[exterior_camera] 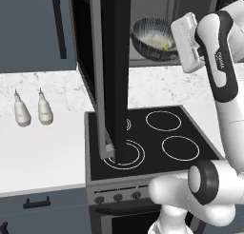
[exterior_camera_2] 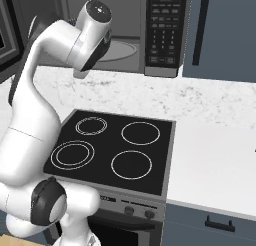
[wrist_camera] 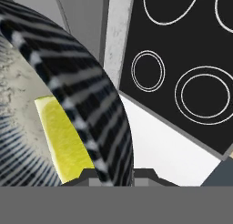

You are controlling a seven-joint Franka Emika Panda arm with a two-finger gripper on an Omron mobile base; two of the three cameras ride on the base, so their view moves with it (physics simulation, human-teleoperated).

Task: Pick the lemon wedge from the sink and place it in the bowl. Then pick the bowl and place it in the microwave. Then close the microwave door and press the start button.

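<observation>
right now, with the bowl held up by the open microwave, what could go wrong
1. The claw grips the bowl by its rim alone, so it may tilt or slip.
2. The lemon wedge lies loose inside and could slide out if the bowl tips.
3. The open microwave door juts out over the stove beside the bowl; a sideways swing could hit it.

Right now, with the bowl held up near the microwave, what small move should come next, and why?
Probably ease the bowl, lemon wedge inside, forward into the microwave. The jaws grip its rim, the microwave door stands open, and the bowl hangs at the cavity's mouth.
</observation>
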